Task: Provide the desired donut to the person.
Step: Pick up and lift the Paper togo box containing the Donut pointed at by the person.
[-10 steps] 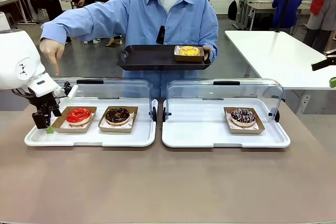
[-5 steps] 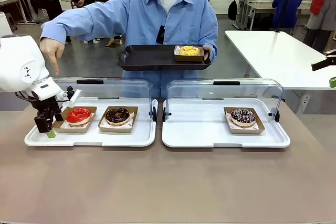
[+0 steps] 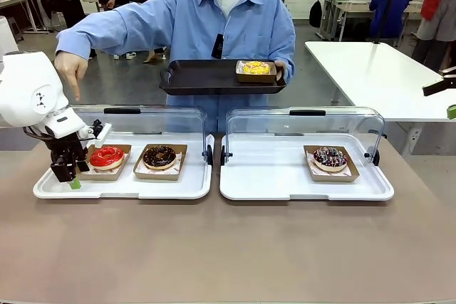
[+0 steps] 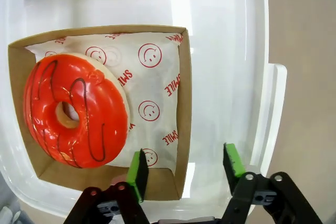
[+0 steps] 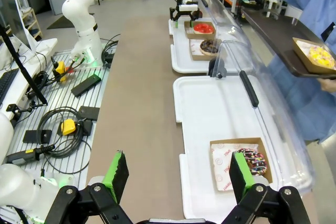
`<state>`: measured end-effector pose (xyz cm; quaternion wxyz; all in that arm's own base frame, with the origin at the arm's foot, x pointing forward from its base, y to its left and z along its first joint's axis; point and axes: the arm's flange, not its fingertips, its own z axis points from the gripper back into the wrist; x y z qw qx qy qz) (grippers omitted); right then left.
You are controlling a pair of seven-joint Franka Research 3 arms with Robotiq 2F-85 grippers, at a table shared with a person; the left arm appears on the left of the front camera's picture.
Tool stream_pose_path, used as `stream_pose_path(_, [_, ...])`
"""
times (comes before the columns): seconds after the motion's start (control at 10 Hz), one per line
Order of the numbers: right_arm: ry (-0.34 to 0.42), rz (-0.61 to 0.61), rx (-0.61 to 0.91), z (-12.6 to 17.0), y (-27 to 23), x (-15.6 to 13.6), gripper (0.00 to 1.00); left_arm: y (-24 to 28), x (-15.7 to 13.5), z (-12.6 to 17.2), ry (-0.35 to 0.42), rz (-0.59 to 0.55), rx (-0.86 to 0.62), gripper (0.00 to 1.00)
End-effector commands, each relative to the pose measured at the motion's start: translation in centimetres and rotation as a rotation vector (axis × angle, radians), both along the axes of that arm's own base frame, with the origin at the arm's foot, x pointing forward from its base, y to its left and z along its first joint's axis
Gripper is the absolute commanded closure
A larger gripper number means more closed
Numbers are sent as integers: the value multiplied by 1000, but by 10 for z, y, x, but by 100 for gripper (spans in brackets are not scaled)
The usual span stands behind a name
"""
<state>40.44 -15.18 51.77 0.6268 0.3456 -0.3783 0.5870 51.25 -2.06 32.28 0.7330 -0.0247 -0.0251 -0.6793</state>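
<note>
At the left end of the left white tray, near the tabletop's left edge: left claw, pointing down, spread. Straddling the near wall of the brown paper box, with one green pad inside the box just beside the red donut and the other outside over bare tray. No visible contact with wall or donut; nothing pinched.

Red donut lying flat in that box on smiley-printed paper, thin dark lines across the icing. Just beside it, toward the tray's middle, a chocolate donut in a box of its own. Along the tray's far edge, a clear lid standing raised.

Toward the right end of the right white tray, a dark sprinkled donut in a paper box, with another raised clear lid behind it.

At the tabletop's far edge, the person in a light-blue shirt. One hand pointing a finger down above the left tray's left end. The other holding a black tray level at chest height, with a yellow donut in a box at its right end.

Right claw high off the tabletop's right end, spread wide, empty, facing along the two white trays.
</note>
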Motion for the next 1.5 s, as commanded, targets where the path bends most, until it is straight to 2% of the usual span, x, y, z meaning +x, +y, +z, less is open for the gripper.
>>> stream_pose_path(0.0, [2,-2,4,-1,-1,1,0,5,1,4,-9,-19,-35,100])
stream_pose_path(0.2, [2,-2,4,-1,-1,1,0,4,3,5,-2,-22,-32,100])
stream_pose_path(0.3, [2,-2,4,-1,-1,1,0,5,1,5,-3,-21,-32,92])
stream_pose_path(0.4, [2,-2,4,-1,-1,1,0,6,0,7,-4,-22,-32,100])
stream_pose_path(0.8, [2,-2,4,-1,-1,1,0,5,-6,14,2,-39,-30,100])
stream_pose_path(1.0, [2,-2,4,-1,-1,1,0,1,-29,32,-26,-86,-39,100])
stream_pose_path(1.4, [2,-2,4,-1,-1,1,0,-8,-116,119,12,-21,31,100])
